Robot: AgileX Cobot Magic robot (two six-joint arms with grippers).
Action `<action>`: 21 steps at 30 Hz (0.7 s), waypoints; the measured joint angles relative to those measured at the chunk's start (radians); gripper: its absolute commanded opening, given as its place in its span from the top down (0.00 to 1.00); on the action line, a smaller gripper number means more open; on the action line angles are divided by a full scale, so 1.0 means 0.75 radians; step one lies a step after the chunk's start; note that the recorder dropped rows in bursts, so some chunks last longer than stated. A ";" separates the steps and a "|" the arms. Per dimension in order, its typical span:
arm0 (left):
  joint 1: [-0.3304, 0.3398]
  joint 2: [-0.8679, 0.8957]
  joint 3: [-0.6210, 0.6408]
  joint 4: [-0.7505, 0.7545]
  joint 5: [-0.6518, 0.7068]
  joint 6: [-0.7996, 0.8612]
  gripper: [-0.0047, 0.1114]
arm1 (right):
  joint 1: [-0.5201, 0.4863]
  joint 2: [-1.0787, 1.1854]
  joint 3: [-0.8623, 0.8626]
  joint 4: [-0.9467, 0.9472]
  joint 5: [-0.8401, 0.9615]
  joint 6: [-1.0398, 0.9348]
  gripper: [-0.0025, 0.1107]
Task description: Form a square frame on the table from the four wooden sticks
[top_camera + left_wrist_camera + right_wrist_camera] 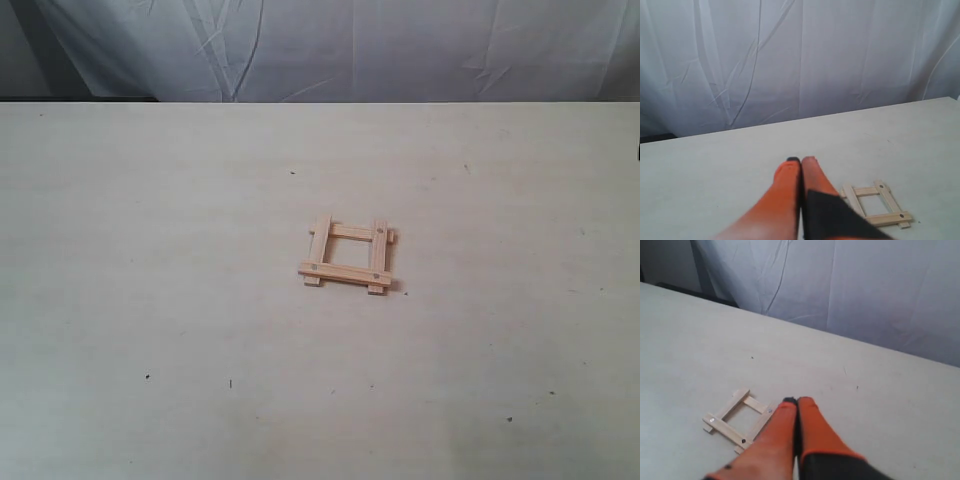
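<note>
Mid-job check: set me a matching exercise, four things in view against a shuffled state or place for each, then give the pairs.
Things:
1. square frame
2. left gripper
3. table
4. cloth

States or places:
A. wrinkled, hanging behind the table
B. shut, holding nothing
C. closed outline with overlapping corners, lying flat
D. pale cream with a few dark specks

Pairs: 1-C; 2-B; 3-D; 4-A

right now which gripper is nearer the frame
Right, probably: the right gripper shows just beside the frame; the left gripper a little farther off. Both shut.
</note>
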 measured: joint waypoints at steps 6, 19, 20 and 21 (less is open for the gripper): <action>0.000 -0.014 0.000 0.000 0.003 0.002 0.96 | 0.000 -0.103 0.000 0.002 0.002 0.000 0.98; 0.000 -0.014 0.000 0.000 0.006 0.005 0.96 | -0.322 -0.437 0.208 0.066 -0.008 0.002 0.98; 0.000 -0.014 0.000 0.000 0.006 0.005 0.96 | -0.345 -0.473 0.263 0.066 -0.006 0.002 0.98; 0.000 -0.014 0.000 0.000 0.006 0.005 0.96 | -0.356 -0.506 0.299 0.066 -0.003 0.002 0.98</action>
